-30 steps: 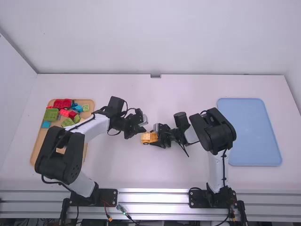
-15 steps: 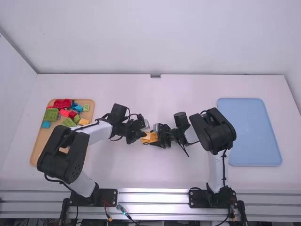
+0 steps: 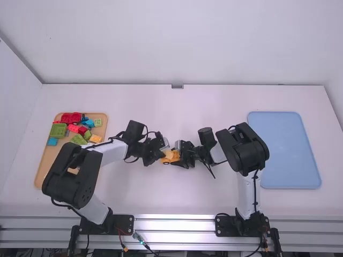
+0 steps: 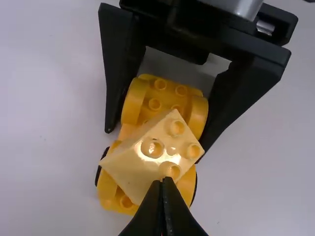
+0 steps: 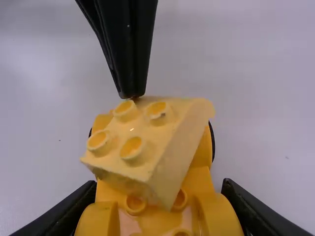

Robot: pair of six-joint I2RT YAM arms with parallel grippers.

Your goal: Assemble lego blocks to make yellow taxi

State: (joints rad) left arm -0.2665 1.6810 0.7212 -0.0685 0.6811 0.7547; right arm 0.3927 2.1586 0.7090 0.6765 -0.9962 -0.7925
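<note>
In the high view the left gripper and right gripper meet at a small yellow car near the table's middle. In the right wrist view the right gripper is shut on the yellow car body, one finger on each side. A pale yellow block, studs up, lies turned askew and tilted on the car. The left gripper is shut with nothing between its fingers, its tips against the block's edge. The block hides part of the car.
At the left a wooden tray holds several red, green, blue and yellow blocks, partly behind the left arm. A blue tray lies at the right, beyond the right arm.
The left gripper has moved toward the arm bases and down, up against the car. The pale block now looks turned on the car. The right arm has kept still.
</note>
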